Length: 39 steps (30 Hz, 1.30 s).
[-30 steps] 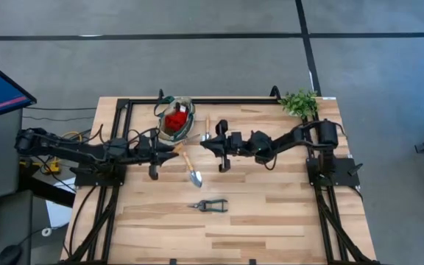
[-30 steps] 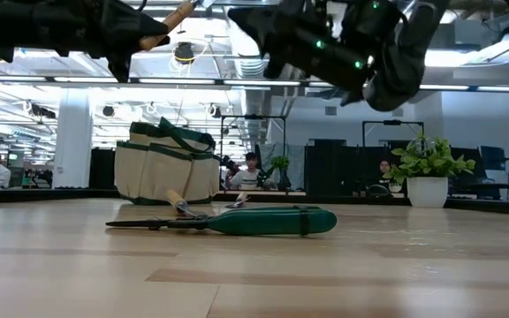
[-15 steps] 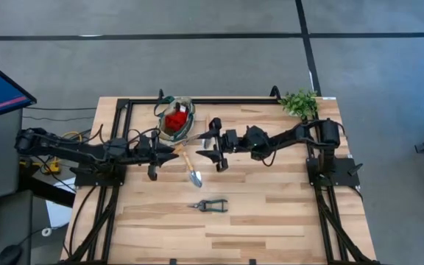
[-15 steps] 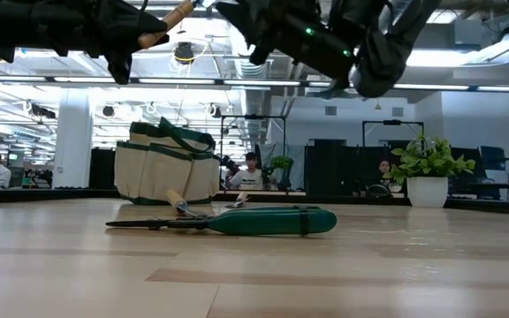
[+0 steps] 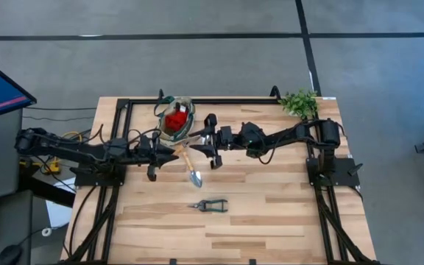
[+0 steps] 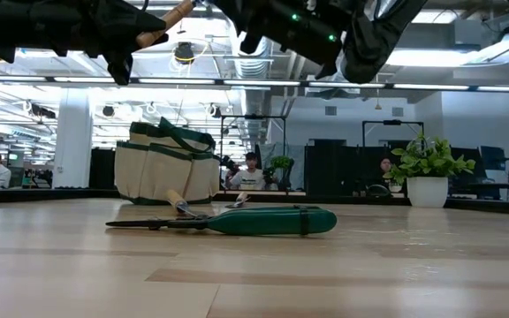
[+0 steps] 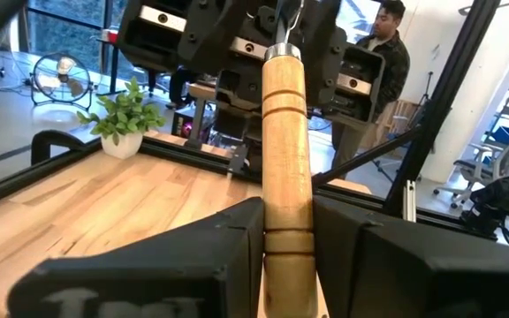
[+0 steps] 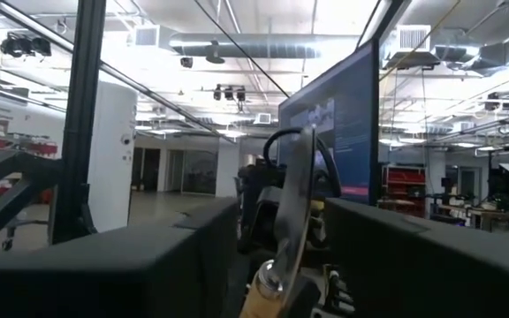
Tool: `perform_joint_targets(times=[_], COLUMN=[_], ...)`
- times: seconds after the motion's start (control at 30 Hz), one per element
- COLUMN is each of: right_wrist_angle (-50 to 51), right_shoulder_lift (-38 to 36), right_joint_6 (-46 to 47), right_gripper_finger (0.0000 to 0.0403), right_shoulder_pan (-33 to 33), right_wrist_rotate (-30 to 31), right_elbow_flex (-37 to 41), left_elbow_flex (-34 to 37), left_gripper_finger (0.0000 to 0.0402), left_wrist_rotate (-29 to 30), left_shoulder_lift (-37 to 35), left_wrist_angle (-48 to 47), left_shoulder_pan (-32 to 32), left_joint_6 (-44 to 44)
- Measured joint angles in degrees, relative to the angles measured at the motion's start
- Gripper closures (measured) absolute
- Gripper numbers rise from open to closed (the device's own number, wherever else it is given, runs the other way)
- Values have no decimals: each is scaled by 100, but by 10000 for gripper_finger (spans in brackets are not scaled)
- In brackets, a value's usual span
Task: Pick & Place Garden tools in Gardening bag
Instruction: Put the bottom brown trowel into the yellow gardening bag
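Passing a wooden-handled trowel [image 5: 188,144] between two tools in the air beside the gardening bag [image 5: 177,118].
The left tool [image 7: 287,231] is clamped on the handle, whose long axis runs straight toward the right tool [image 5: 210,141]; that tool's fingers stand apart either side of the blade end [image 8: 292,205], gripping nothing. The bag sits just behind the meeting point, nearer the bench's [image 5: 271,213] far edge. A second trowel [image 5: 193,171] and the pruning shears [image 5: 210,205] lie on open bench in front.
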<state>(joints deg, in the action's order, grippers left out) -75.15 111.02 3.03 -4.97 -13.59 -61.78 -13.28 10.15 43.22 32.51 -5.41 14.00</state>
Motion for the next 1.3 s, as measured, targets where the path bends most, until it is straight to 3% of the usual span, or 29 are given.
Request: perform_joint_targets(times=[0.2,0.4,0.87,1.13,1.3], right_wrist_angle=[37,25,8,35,575], right_shoulder_lift=[0,0,0,0,-31], right_joint_6=[0,-121,-164,-151,-165], right_gripper_finger=[338,396,402,402,402], right_shoulder_pan=[-2,-2,-7,-7,-65], right_wrist_rotate=[5,4,7,-16,-15], right_elbow_flex=[0,0,0,0,2], left_elbow_flex=[0,0,0,-9,-9], left_gripper_finger=[350,350,279,239,221], left_wrist_rotate=[2,-2,39,94,96], left_shoulder_lift=[0,0,-18,-460,-786], left_wrist_angle=[2,-2,60,62,-144], left_shoulder_pan=[0,0,4,7,7], left_joint_6=[-7,-13,-35,-503,-763])
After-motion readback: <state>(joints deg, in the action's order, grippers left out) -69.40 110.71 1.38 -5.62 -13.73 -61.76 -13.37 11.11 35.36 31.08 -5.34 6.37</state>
